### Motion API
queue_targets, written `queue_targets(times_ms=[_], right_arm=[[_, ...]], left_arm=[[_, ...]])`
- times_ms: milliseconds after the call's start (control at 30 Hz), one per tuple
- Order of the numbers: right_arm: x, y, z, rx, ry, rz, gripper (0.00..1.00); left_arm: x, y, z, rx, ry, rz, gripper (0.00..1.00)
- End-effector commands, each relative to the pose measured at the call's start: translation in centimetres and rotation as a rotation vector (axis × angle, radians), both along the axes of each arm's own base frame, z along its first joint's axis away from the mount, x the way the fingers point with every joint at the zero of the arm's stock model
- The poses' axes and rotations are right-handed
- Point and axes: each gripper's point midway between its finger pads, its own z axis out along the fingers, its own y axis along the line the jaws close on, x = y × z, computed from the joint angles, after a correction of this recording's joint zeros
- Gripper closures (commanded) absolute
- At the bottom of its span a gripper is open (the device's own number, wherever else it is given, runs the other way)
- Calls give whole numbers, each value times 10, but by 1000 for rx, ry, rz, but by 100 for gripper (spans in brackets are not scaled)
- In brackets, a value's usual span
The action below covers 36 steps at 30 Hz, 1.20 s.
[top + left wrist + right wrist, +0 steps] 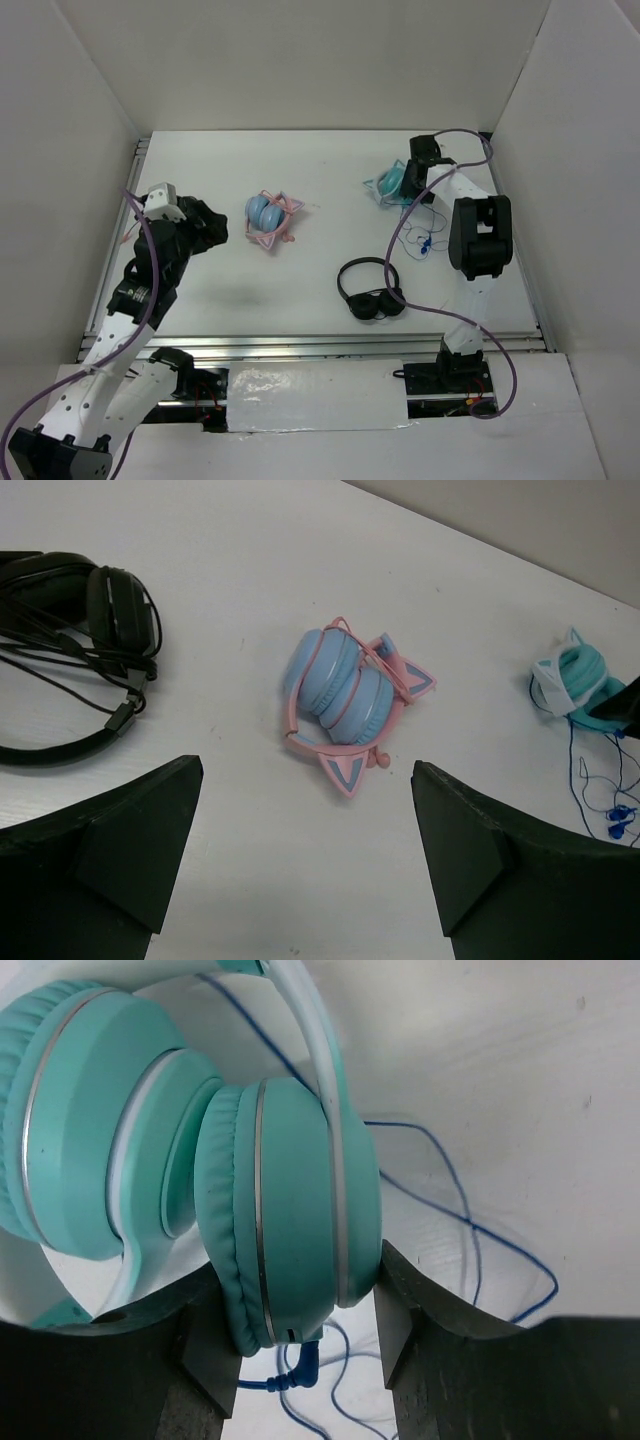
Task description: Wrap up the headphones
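The teal cat-ear headphones (390,184) lie at the far right of the table and also show in the left wrist view (572,683). My right gripper (412,178) is shut on one round teal cup (290,1210), with a finger pressed on each side of it. The second cup (90,1120) sits to its left. The thin blue cable (462,1215) lies in loose loops on the table (418,238), plugged in under the held cup (305,1365). My left gripper (207,226) is open and empty at the left, above bare table (307,772).
A blue-cupped pair with a pink cat-ear band (270,217) lies mid-table, just beyond my left fingers (345,695). Plain black headphones (372,291) lie near the front right (90,610). White walls enclose the table on three sides.
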Motion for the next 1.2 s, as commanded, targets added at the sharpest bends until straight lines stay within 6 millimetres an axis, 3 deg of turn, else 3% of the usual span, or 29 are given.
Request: queue_targets(times_ms=[0,67,100,133,167,233,300,333,367,433,467,533,667,867,1167], right_arm=[[6,16,66,-33,-193,83,78],[6,32,85,-32,-280,141,80],[2,40,114,-12,-363,162,80],[-4,45,112,0,-403,183,82],[-12,56,134,25,-466,217,84],[-28,81,148,80,-550,306,86],[-43,98,146,100,-605,387,87],[-49,105,150,90,-631,427,87],[-61,120,165,95,-680,482,87],[-75,131,165,72,-733,557,87],[-90,146,166,87,-752,621,87],[-98,153,183,82,-823,643,86],[-110,160,199,128,-874,583,86],[-125,175,229,172,-939,449,87],[-147,185,227,304,-858,218,87]], left_arm=[[9,-22,29,11,-95,-131,1],[13,-44,24,3,-73,-254,1],[14,-52,24,-11,-66,-286,1],[17,-58,27,-24,-76,-316,1],[20,-73,23,-56,-53,-380,1],[27,-93,23,-99,-49,-471,1],[28,-110,21,-129,-30,-542,1],[30,-118,28,-138,-47,-579,1],[28,-134,20,-163,-15,-649,1],[25,-150,22,-187,-25,-731,1],[20,-166,25,-208,-41,-812,1],[18,-178,25,-207,-42,-858,1],[7,-208,31,-185,-61,-927,1],[15,-226,22,-138,-14,-879,1],[27,-225,20,-136,-15,-748,1]])
